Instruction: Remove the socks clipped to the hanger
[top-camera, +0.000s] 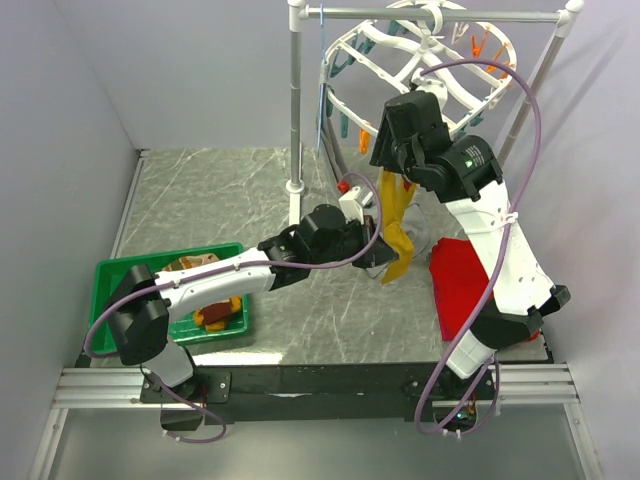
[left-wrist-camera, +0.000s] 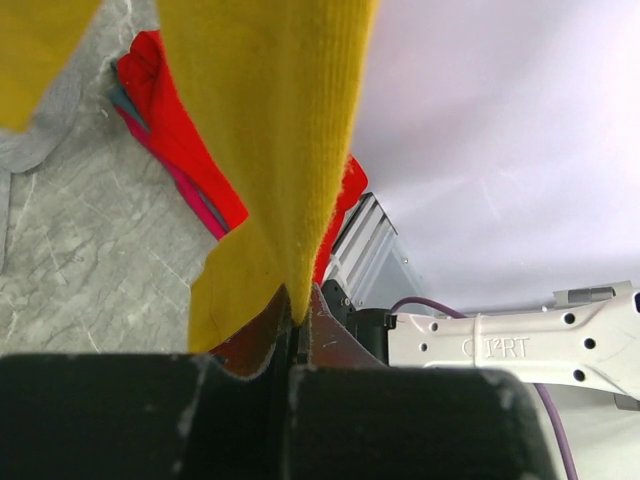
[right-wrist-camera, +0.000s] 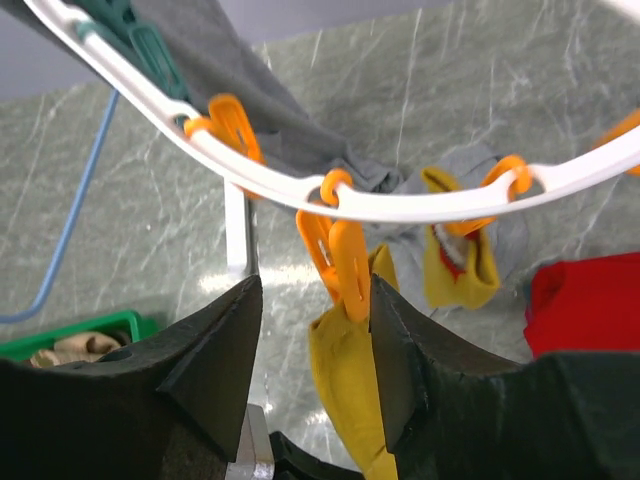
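In the top view the right arm's black wrist covers its own fingertips and part of the peg hanger (top-camera: 385, 55). The right wrist view shows only a curved arc of the hanger's white plastic rim. In the left wrist view the mustard sock (left-wrist-camera: 270, 150) runs off the top of the frame. The small fabric bundles in the green tray (top-camera: 120, 272) are hard to make out.

The mustard sock is finely ribbed knit and stretches from an orange clip (right-wrist-camera: 345, 265) on the rim to the left claw. A second mustard sock (right-wrist-camera: 460, 265) hangs crumpled from the next clip along. A smooth grey tank top (right-wrist-camera: 250, 100) drapes behind them, and a bright red cloth (top-camera: 460, 280) lies on the grey marbled surface (top-camera: 220, 200). A thin blue wire hanger (right-wrist-camera: 70, 220) shows at the left edge.

The left claw (left-wrist-camera: 293, 330) is pressed together, pinching the lower edge of the mustard sock. The right claw (right-wrist-camera: 315, 290) is spread, one black finger on each side of the orange clip. The right-hand finger is just beside the clip, but contact cannot be told, and the other stands apart.
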